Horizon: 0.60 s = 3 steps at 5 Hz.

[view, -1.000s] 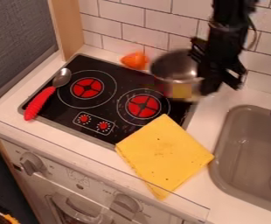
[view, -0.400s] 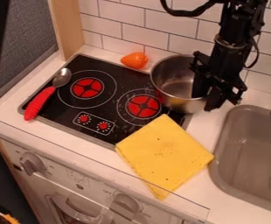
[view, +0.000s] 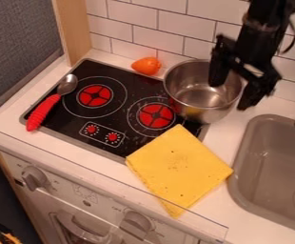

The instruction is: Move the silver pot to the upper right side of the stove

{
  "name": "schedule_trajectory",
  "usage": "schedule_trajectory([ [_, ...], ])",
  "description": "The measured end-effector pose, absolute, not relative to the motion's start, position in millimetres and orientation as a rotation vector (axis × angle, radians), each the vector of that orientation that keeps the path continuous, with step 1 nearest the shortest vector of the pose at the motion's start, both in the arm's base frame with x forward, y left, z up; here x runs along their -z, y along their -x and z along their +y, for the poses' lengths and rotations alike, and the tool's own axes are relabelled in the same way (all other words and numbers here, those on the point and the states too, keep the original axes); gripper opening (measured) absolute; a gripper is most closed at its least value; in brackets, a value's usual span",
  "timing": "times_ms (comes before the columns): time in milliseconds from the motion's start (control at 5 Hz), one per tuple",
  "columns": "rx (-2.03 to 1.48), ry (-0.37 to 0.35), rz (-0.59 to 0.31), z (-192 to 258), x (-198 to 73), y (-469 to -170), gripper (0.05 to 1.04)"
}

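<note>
White tiles behind a white counter. At left, on the stove, a spoon with a red handle. Behind the stove, an orange object. Across the stove's front right corner and onto the counter, a yellow cloth. At the stove's upper right, partly past its right edge, the silver pot. Over the pot's right rim, the gripper, fingers spread. At far right, a gray sink.

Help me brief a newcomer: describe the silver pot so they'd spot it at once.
Find the black stove left of the grey sink. The pot sits at its upper right corner, behind the yellow cloth. It is round, shiny metal, unlike the flat cloth or the small orange item.
</note>
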State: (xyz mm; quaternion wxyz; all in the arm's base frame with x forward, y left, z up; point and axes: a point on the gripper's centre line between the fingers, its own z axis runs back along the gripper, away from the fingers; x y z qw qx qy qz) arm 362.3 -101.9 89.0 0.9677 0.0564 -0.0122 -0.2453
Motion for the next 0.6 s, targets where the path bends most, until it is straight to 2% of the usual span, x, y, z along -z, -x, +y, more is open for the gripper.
schedule_trajectory([
  [200,0.434,-0.102,-0.052,-101,-106,-351,1.005],
  [400,0.331,-0.073,-0.033,-101,-105,-336,1.000],
  [600,0.263,-0.060,-0.064,-100,-107,-323,1.000],
])
